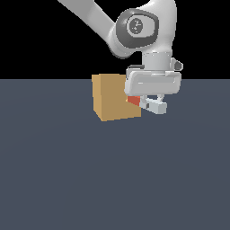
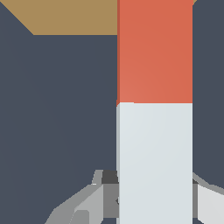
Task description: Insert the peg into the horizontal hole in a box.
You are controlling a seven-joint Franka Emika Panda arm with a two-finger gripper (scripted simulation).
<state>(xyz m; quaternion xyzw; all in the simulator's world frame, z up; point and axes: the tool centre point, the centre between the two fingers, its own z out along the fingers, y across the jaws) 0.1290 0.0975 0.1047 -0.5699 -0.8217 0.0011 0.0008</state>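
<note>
In the exterior view the arm [image 1: 134, 24] comes in from the upper left of the frame and bends down to the gripper [image 1: 152, 106], which sits just right of centre, in the upper half. The gripper is clamped on the peg [image 1: 144, 103]: its fingers [image 1: 158, 107] close against the pale half, and the orange-red half pokes out to the exterior view's left. That red end touches, or at least reaches, the right-hand face of the box [image 1: 112, 97], a tan cube standing on the dark grey floor [image 1: 112, 179] just left of the gripper. The hole cannot be made out in either view; the peg and gripper cover the face it would be on.

The wrist view shows the peg [image 2: 154, 109] running lengthwise away from the camera, pale half near, red half far, with a finger [image 2: 98, 199] pressed to each side of the pale half. The red tip runs up against the box [image 2: 70, 16], a tan band across the far edge.
</note>
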